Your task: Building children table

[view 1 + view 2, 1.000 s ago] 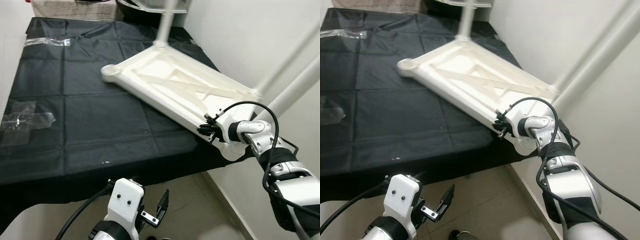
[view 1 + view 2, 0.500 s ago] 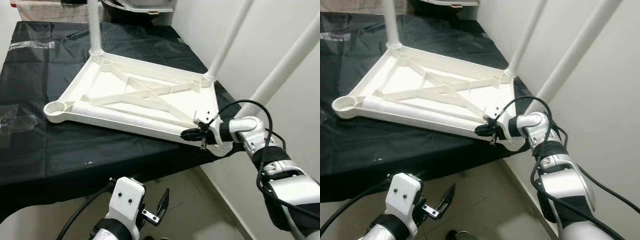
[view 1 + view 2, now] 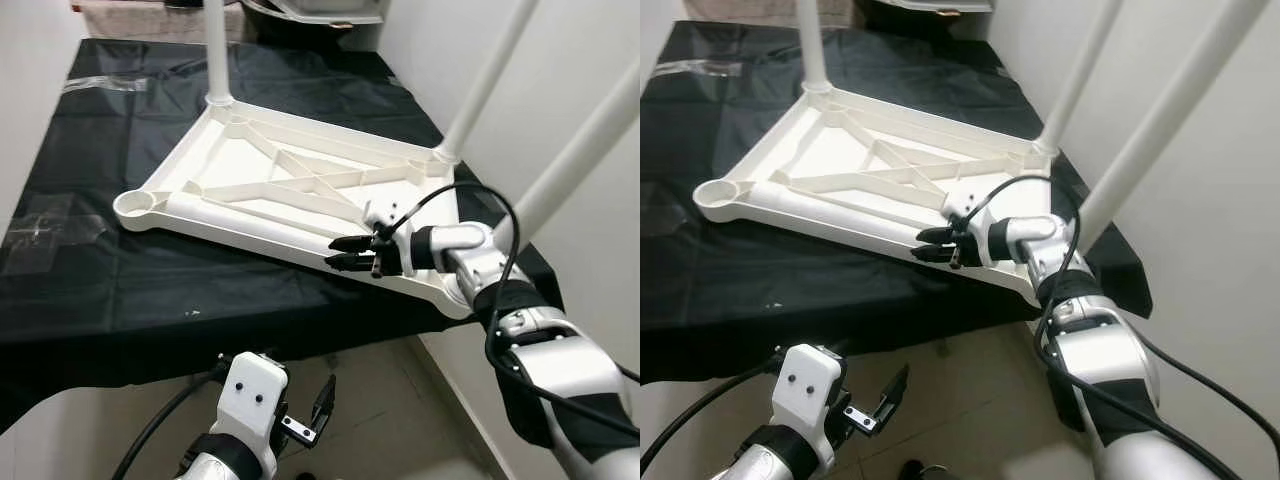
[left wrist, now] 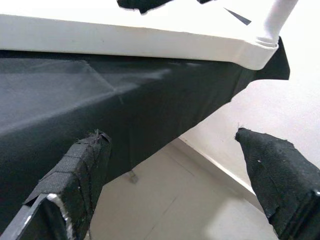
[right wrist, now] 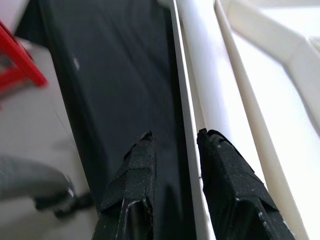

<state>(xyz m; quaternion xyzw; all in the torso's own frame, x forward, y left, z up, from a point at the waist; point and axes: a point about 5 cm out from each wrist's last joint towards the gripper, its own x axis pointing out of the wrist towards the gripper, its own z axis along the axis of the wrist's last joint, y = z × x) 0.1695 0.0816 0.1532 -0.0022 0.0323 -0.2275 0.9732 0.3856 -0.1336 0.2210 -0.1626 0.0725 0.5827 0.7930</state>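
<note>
A white plastic children's table top point(image 3: 250, 165) lies upside down on a table covered with black cloth point(image 3: 120, 130). Three white legs stand up from its corners: one at the back point(image 3: 215, 50) and two on the right point(image 3: 490, 75) point(image 3: 590, 140). The corner socket point(image 3: 135, 203) nearest my left side holds no leg. My right gripper point(image 3: 335, 252) is at the top's near rim, its fingers point(image 5: 145, 150) slightly open on both sides of the thin edge. Below the table's front edge my left gripper point(image 4: 172, 135) hangs open with nothing in it.
Clear tape patches point(image 3: 40, 230) point(image 3: 100, 85) stick to the cloth on the left. A pale wall point(image 3: 600, 40) runs close along the right side. Beige floor point(image 3: 380, 400) shows below the front edge, and a red frame point(image 5: 20, 55) stands on the floor.
The table top has swung round on the cloth with my right gripper at its rim, so its empty socket now points toward my left. The head view has shifted too.
</note>
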